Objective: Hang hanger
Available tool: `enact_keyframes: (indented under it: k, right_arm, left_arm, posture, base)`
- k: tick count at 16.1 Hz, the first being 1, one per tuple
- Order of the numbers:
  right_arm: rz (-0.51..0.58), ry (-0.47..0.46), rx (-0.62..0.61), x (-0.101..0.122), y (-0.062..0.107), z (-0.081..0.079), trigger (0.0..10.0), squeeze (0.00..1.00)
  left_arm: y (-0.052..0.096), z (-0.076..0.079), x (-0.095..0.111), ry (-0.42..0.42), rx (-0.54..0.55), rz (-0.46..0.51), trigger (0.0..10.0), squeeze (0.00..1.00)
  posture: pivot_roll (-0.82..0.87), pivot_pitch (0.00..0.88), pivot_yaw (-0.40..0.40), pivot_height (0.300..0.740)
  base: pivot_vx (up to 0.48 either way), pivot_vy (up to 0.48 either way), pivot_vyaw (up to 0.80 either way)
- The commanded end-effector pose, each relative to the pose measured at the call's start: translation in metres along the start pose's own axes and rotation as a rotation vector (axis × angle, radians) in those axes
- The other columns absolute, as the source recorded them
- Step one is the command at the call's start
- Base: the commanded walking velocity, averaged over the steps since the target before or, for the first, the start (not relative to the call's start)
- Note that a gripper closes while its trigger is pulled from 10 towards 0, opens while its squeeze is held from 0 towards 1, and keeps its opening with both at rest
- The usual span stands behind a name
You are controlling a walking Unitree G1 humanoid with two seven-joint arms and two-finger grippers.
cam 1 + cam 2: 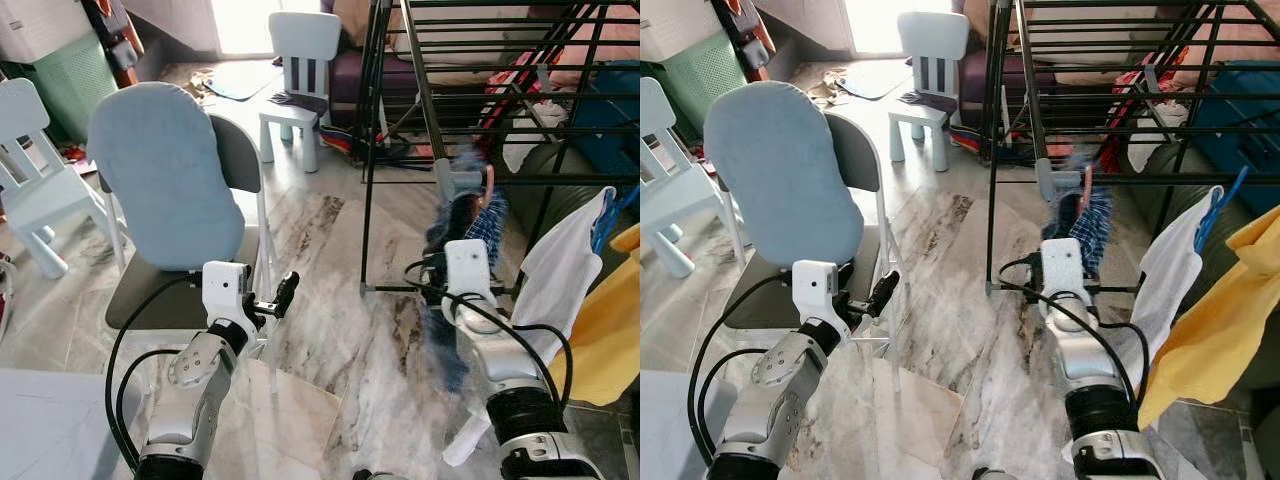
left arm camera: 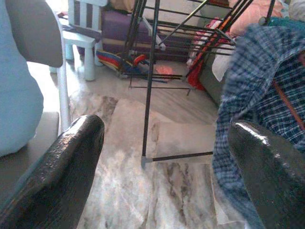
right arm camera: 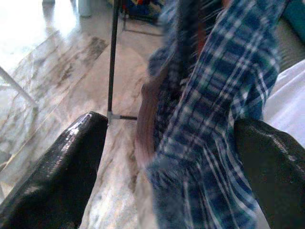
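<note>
Hanger [image 3: 143,124] with plaid shirt [image 3: 214,109], between our right gripper [image 3: 169,157]'s parted fingers beside the drying rack [image 1: 420,95]: we judge it light, shirt floppy; grip the stiff frame; left gripper [image 2: 164,167] spread, empty.

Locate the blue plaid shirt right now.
The blue plaid shirt hangs at the robot's right, just beyond the right gripper, against the black drying rack, left of the white garment.

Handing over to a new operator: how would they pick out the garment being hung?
Find the black drying rack on the robot's right. At its lower rail, above the right gripper, hangs the blue plaid shirt; its white and yellow neighbours are plain.
</note>
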State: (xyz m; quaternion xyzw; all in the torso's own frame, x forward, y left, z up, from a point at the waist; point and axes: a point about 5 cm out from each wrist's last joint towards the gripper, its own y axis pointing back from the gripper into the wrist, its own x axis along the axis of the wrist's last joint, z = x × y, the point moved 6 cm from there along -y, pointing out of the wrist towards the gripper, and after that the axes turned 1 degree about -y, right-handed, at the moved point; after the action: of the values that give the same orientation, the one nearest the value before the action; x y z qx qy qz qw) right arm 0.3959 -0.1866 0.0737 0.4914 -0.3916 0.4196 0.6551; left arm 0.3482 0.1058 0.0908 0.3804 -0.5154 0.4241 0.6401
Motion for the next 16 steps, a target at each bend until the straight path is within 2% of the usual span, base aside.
enact_keyframes:
  k: [1,4,6,9,12,14,15,16]
  right_arm:
    - [0.087,-0.003,-0.012,0.020,0.002,0.001,10.0,0.00]
    - [0.179,-0.018,-0.051,0.038,0.004,0.010,10.0,0.00]
    - [0.180,-0.010,-0.066,0.039,0.002,0.019,10.0,0.00]
    - [0.157,0.009,-0.072,0.032,-0.002,0.035,10.0,0.00]
    - [0.102,0.067,-0.013,0.018,-0.008,0.047,10.0,0.00]
    - [0.059,0.071,0.031,0.006,-0.011,0.051,10.0,0.00]
    - [0.057,0.056,0.056,0.005,-0.011,0.049,9.5,0.00]
    - [0.060,0.054,0.062,0.004,-0.012,0.049,0.0,0.00]
  left_arm:
    - [-0.001,-0.001,-0.001,-0.004,0.003,-0.010,10.0,0.00]
    - [-0.001,-0.002,-0.001,-0.007,0.008,-0.009,10.0,0.00]
    - [-0.001,-0.003,-0.001,-0.009,0.011,-0.010,10.0,0.00]
    - [-0.001,-0.004,-0.002,-0.016,0.017,-0.016,10.0,0.00]
    - [-0.001,-0.005,-0.003,-0.019,0.016,-0.021,10.0,0.00]
    - [-0.002,-0.005,-0.003,-0.021,0.013,-0.024,10.0,0.00]
    - [-0.002,-0.004,-0.003,-0.023,0.011,-0.026,10.0,0.00]
    - [-0.002,-0.004,-0.003,-0.025,0.010,-0.027,10.0,0.00]
  posture:
    - [-0.18,0.095,0.012,0.740]
    - [-0.18,0.093,0.013,0.740]
    - [-0.18,0.094,0.013,0.740]
    - [-0.18,0.092,0.013,0.740]
    - [-0.18,0.092,0.016,0.740]
    - [-0.17,0.091,0.018,0.740]
    - [-0.17,0.092,0.019,0.740]
    - [-0.17,0.092,0.020,0.740]
  base:
    - [0.000,0.000,0.00]
    - [0.000,0.000,0.00]
    - [0.000,0.000,0.00]
    - [0.000,0.000,0.00]
    - [0.000,0.000,0.00]
    - [0.000,0.000,0.00]
    - [0.000,0.000,0.00]
    - [0.000,0.000,0.00]
